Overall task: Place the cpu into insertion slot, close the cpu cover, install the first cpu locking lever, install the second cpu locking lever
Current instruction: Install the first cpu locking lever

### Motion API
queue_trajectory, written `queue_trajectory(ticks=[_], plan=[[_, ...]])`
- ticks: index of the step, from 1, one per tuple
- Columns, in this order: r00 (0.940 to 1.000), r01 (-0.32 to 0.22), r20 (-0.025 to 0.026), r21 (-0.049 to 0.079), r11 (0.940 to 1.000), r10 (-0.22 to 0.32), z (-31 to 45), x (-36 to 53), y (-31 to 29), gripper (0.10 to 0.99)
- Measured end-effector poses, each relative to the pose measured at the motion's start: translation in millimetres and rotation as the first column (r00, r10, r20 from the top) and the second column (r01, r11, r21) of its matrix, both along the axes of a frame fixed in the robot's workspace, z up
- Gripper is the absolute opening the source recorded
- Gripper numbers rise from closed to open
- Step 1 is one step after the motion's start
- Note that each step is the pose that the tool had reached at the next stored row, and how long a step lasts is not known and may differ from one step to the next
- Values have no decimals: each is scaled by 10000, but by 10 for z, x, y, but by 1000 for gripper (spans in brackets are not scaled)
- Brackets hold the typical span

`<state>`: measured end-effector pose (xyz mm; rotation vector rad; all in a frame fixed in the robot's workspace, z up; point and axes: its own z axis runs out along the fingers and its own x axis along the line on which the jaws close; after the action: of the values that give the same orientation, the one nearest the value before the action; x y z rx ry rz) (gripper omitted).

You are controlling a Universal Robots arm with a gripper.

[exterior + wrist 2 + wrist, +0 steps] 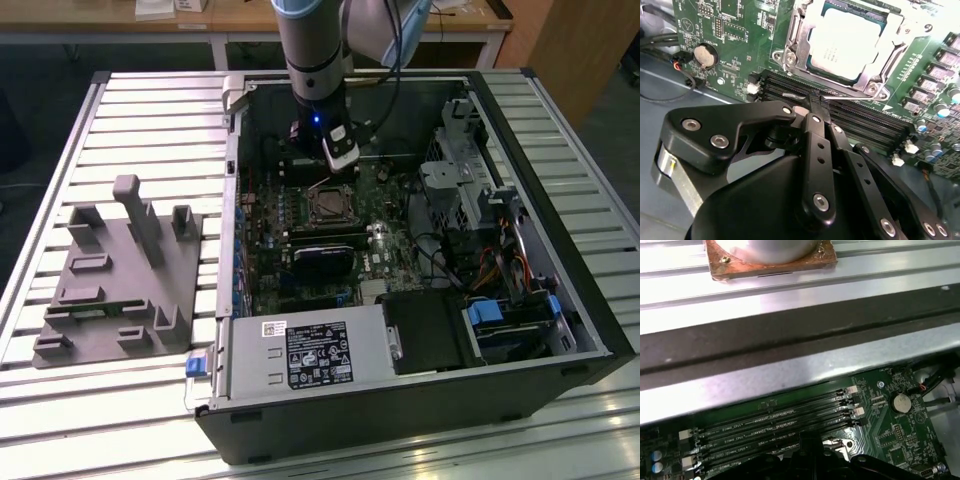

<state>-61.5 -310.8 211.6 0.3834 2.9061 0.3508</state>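
The cpu (842, 42), a pale silvery square, lies in the insertion slot (330, 206) on the green motherboard inside the open computer case. The cpu cover (791, 47), a silvery metal frame, lies flat around it. My gripper (815, 101) is shut, its black fingertips together just beside the socket's edge. A thin metal locking lever (855, 98) runs along that edge and crosses right at the tip; whether the fingers pinch it I cannot tell. In the exterior view the gripper (335, 165) hangs just behind the socket.
Black memory slots (870, 122) run beside the socket, under the gripper. A coin battery (706, 55) and cables sit nearby. A labelled power supply (310, 355) fills the case's front. A grey fixture (120, 275) stands on the slatted table at the exterior view's left.
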Motion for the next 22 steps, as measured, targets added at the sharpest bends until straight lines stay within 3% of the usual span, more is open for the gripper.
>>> queue_trajectory(ticks=[9, 14, 22], plan=[[9964, 852, 1, -16, 9964, -852, -36, 0, 23, 106], [9943, 1067, 1, -15, 9943, -1067, -47, 0, 61, 106], [9926, 1212, 30, -45, 9926, -1211, -75, -7, 68, 106]])
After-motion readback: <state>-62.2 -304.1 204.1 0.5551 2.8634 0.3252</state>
